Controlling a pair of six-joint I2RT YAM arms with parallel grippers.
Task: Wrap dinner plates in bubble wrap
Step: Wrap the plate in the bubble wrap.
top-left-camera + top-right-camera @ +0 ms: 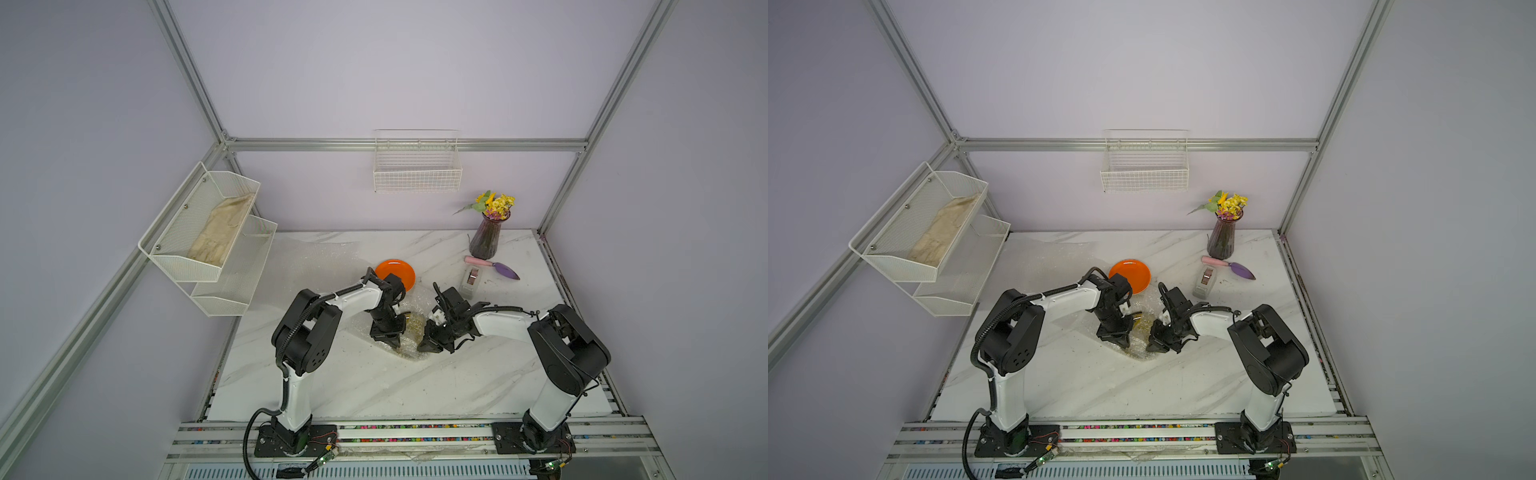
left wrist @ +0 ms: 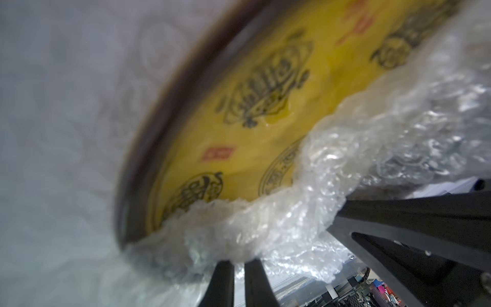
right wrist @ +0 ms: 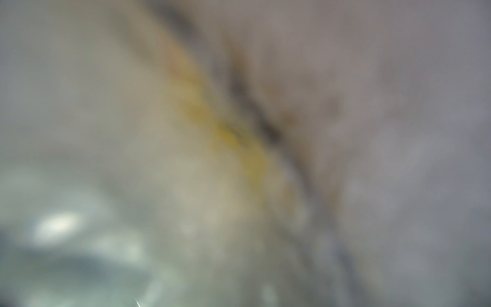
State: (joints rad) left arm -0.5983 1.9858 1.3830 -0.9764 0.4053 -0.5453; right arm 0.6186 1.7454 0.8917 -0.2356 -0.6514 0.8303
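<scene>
I'm folding bubble wrap [image 2: 279, 234] over the yellow plate [image 2: 239, 106] at mid-desk [image 1: 332, 386]. Left jaws pinch the wrap's edge, right jaws are pressed together. Next, I judge: pull the wrap across the plate's bare face.

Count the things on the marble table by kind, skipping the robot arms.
Plates: 2 (orange plate, yellow plate)
Bubble wrap sheets: 2 (flat sheet, bunched sheet)
Tape dispenser: 1
Vase: 1
Trowel: 1
Total: 7
</scene>
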